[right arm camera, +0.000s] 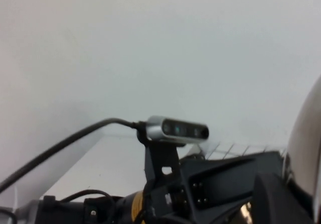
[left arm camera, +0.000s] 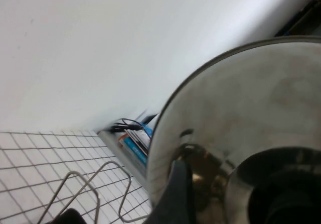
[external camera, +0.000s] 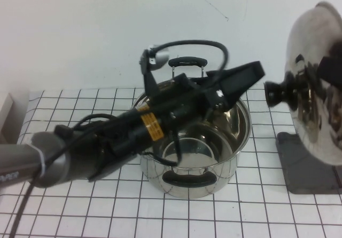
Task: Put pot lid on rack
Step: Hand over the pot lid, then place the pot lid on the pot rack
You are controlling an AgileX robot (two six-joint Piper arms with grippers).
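Left gripper (external camera: 251, 75), at the end of the arm stretched across the deep steel pot with black side handles (external camera: 197, 158), hangs above the pot's far right rim. Its jaws look spread and empty, the tips just short of the black round knob (external camera: 278, 94). That knob belongs to the round, domed, shiny stainless-steel pot lid (external camera: 315, 83), which the right gripper holds on edge in the air at the right of the gridded white table (external camera: 80, 216), knob facing the left gripper. Its lower rim hangs over the dark grey rectangular tray of the rack (external camera: 307, 166). The left wrist view shows thin wire uprights (left arm camera: 85, 191) beside the lid, but the rim is not yet between them. The right gripper is at the right edge of the high view, and its camera looks across at the left arm from the lid's side. I judge the placing step still to come. The next move calls for a straight, slow advance of the left arm, onto the knob, so the held lid is not nudged away.
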